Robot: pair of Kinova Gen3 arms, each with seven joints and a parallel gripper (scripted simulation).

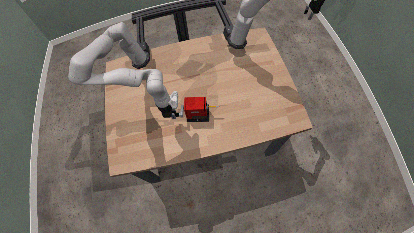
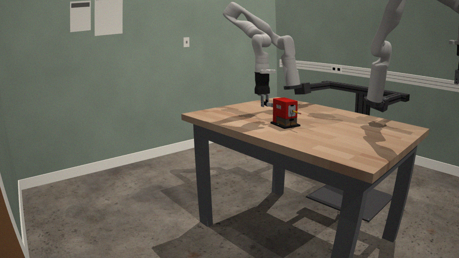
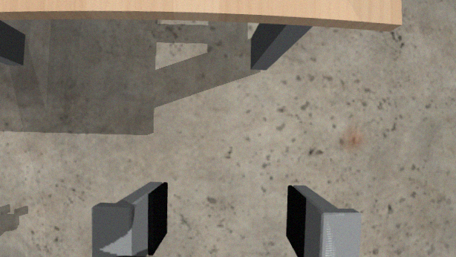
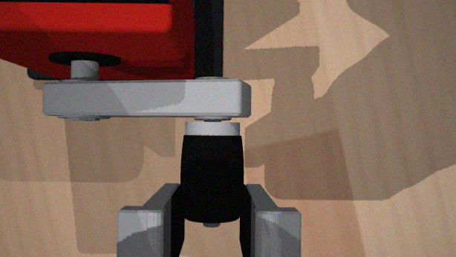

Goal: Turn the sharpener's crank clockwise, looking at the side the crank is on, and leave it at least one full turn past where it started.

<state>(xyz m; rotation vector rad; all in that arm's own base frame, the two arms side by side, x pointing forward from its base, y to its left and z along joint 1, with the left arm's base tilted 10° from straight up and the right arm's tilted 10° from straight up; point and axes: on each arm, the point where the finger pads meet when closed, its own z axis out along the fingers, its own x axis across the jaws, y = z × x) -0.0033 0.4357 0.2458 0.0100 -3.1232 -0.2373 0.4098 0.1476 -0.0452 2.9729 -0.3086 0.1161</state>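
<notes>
The red sharpener [image 1: 195,103] [image 2: 284,108] [image 4: 85,18] stands upright on its black base. Its grey crank arm [image 1: 181,110] [image 4: 148,99] is on the side opposite the pencil. In the right wrist view it reaches sideways from the shaft to the handle, which is towards the near table edge in the top view. My right gripper [image 1: 175,114] [image 2: 265,103] [image 4: 212,212] points down and is shut on the black crank handle [image 4: 212,163]. My left gripper [image 1: 308,15] [image 3: 226,209] is open and empty, far from the sharpener, beyond the table's side.
A yellow pencil [image 1: 213,106] [image 2: 296,112] sticks out of the sharpener's other side. The wooden table [image 1: 237,115] [image 2: 333,141] [image 3: 223,5] has a dark frame behind it, which carries both arm bases.
</notes>
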